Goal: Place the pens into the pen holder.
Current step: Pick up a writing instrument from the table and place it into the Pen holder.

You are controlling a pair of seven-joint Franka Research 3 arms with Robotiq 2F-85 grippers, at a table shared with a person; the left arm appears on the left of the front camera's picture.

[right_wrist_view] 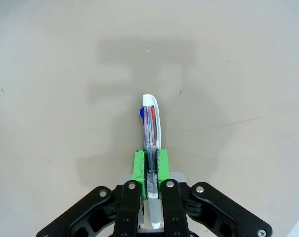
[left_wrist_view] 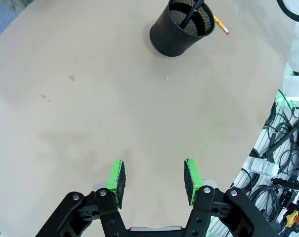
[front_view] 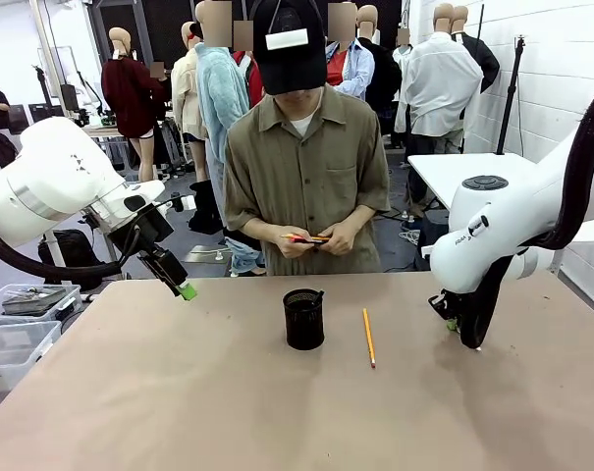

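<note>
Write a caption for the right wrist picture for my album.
The right pincer clamps a clear pen, with the tan table beyond.

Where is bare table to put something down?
Bare: the wide stretch between the left end effector and the pen holder, and the whole near side of the table. Tighter: holder to right end effector, gripping a pen, where the pencil lies.
</note>
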